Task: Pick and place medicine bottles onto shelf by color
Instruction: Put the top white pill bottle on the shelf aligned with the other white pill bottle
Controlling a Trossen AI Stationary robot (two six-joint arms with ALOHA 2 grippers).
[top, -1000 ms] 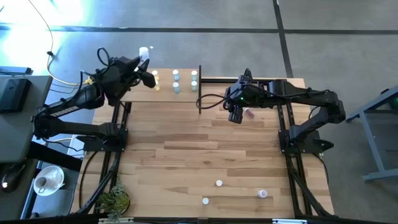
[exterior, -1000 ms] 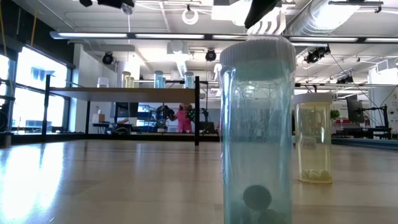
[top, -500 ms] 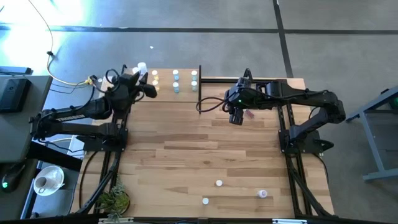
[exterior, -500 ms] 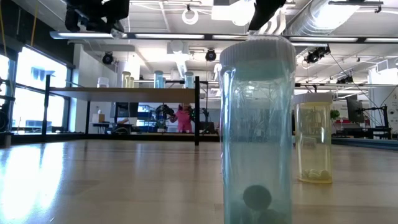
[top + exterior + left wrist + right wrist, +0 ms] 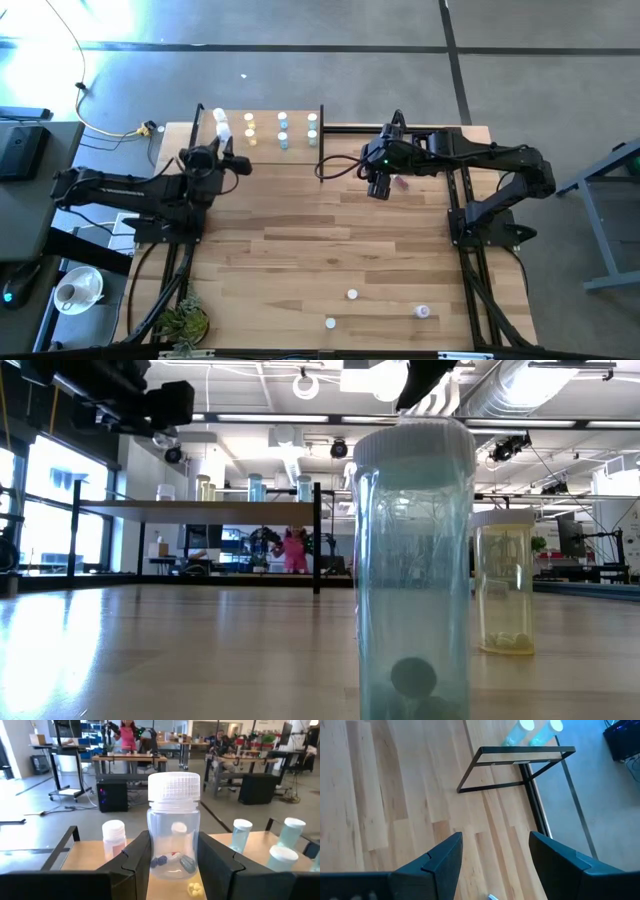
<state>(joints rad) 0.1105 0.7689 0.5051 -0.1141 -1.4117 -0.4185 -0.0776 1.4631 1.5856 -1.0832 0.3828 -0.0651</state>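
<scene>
Medicine bottles (image 5: pixel 283 138) standing in colour columns on the shelf (image 5: pixel 300 152) at the table's far edge.

At far left, left gripper (image 5: pixel 174 847) clamped on a clear white-capped bottle (image 5: pixel 174 827), fingers (image 5: pixel 137 857) pressing its two sides below the cap. Kept upright, presumably to go down on its base. Aimed at the shelf's left end, with a pale bottle (image 5: pixel 114 835) standing there, likely the matching column. Contact between the held bottle and the board impossible to tell.

Further right on the shelf: a yellow pair (image 5: pixel 250 128), then blue ones, set in separate columns to keep colours sorted.

Right of the shelf, right gripper (image 5: pixel 378 188) hanging over the table (image 5: pixel 300 240), fingers about half open and holding nothing. Seemingly waiting clear of the left arm's work.

Near the front edge, three loose bottles (image 5: pixel 352 294) well apart from the shelf and not yet sorted. Closer to the right arm, so probably that arm's to fetch.
</scene>
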